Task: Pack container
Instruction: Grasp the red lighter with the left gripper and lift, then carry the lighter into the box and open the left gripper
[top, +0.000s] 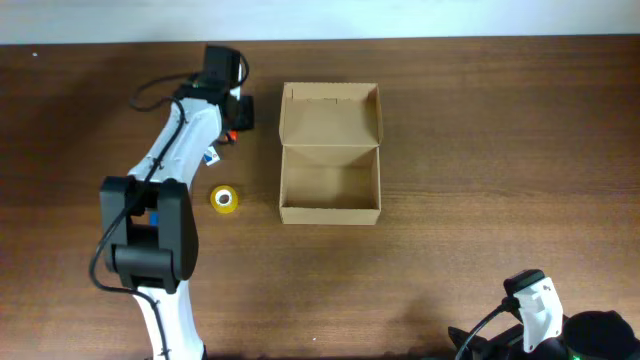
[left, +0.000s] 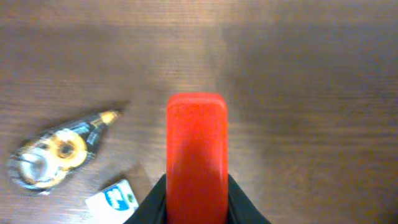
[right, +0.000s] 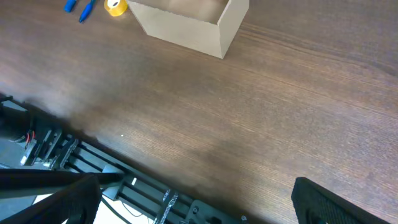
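The container (top: 330, 150) is a tan cardboard box that stands open at the middle of the table, with its flap lid folded back. It also shows in the right wrist view as the container (right: 193, 22), far off. My left gripper (top: 238, 118) is left of the box and shut on a red oblong object (left: 196, 155), whose sides sit between the black fingers (left: 155, 202). My right gripper (right: 199, 211) hangs open over the table's near edge at the bottom right, with nothing between its fingers.
A yellow tape roll (top: 225, 199) lies left of the box. A correction-tape dispenser (left: 53, 152) and a small white and blue item (left: 112, 199) lie beside the left gripper. Blue pens (right: 79, 7) lie near the roll. A metal frame (right: 74, 162) runs along the table edge.
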